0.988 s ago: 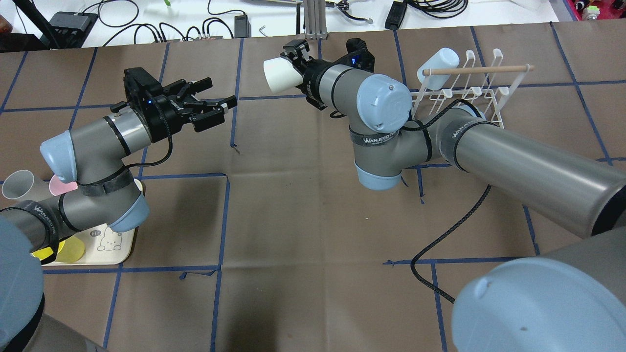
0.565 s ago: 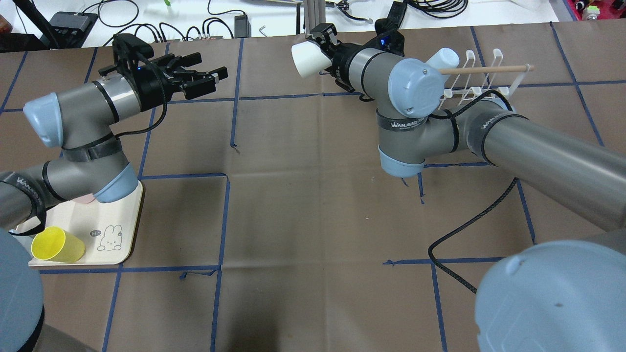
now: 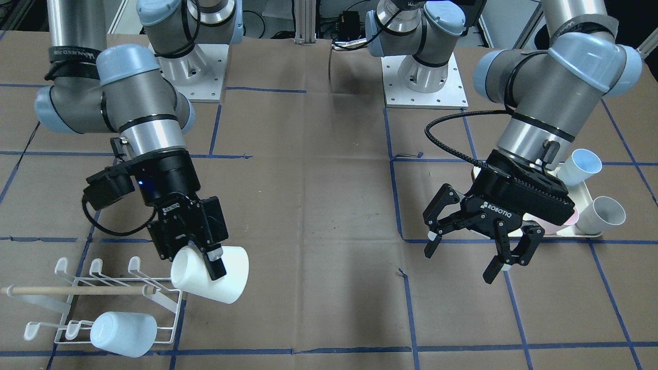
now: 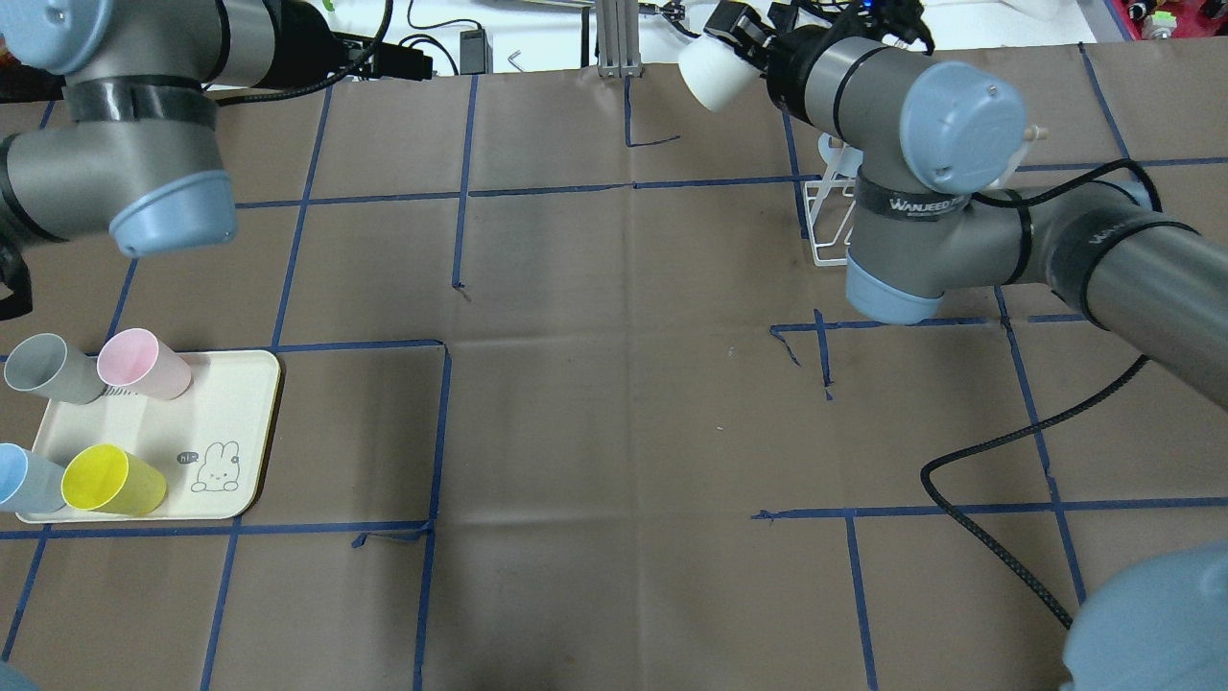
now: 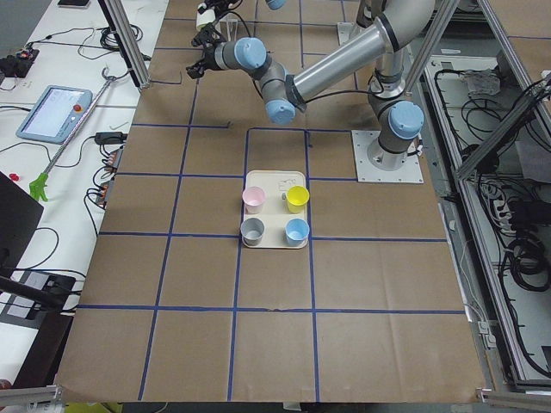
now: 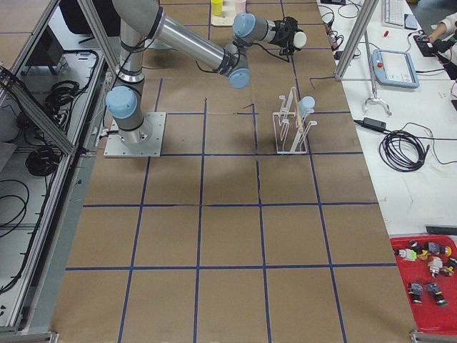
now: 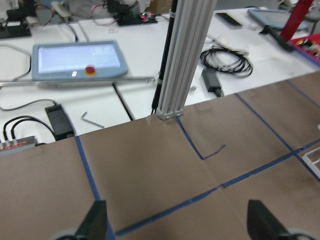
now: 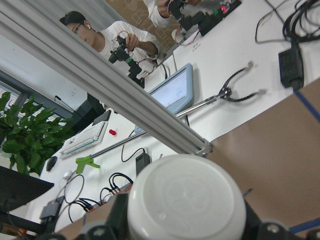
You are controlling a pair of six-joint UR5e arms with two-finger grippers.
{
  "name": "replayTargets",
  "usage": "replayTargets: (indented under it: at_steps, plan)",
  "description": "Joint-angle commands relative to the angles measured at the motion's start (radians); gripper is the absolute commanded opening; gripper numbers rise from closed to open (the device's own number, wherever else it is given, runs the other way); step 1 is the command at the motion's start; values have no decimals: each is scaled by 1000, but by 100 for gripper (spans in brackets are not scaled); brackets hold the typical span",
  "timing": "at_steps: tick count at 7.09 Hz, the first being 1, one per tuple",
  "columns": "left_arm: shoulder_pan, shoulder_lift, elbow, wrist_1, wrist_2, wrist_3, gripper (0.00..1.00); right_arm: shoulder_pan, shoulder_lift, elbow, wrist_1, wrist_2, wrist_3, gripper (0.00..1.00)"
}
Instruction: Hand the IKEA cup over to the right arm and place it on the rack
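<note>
My right gripper (image 3: pixel 203 262) is shut on a white IKEA cup (image 3: pixel 231 282) lying on its side, held high above the table, clear of the rack (image 3: pixel 95 267). The rack has a wooden dowel (image 3: pixel 77 290), and a pale blue cup (image 3: pixel 123 334) rests on it. In the overhead view the white cup (image 4: pixel 710 75) is at the table's far edge and the right arm hides most of the rack (image 4: pixel 827 226). The right wrist view shows the cup's base (image 8: pixel 186 200) between the fingers. My left gripper (image 3: pixel 465 257) is open and empty, and its spread fingertips (image 7: pixel 95 220) are over bare table.
A cream tray (image 4: pixel 240 422) at the near left holds grey (image 4: pixel 43 369), pink (image 4: pixel 139 363), yellow (image 4: pixel 110 480) and blue (image 4: pixel 19 480) cups. An aluminium post (image 4: pixel 614 38) stands at the far edge. A black cable (image 4: pixel 998 451) trails across the right side.
My right arm has carried the white cup to the right and toward the table's far edge. My left arm has drawn back to the far left, uncovering the tray.
</note>
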Motion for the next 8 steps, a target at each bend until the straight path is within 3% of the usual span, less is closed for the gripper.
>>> replayTargets:
  at_steps: [1,3,4,6,8]
  plan:
    - [-37,33,133,-389,214,-116,99,-120,-47,2,60,7,-442,39]
    - [-43,62,184,-716,306,-208,99,-250,-30,-36,64,48,-777,39]
    - [-46,69,186,-803,348,-224,99,-292,20,-83,64,69,-915,39]
    - [-52,86,165,-808,350,-241,99,-358,105,-125,73,83,-1052,39]
    - [-64,97,152,-810,347,-241,99,-407,147,-126,94,119,-1054,40]
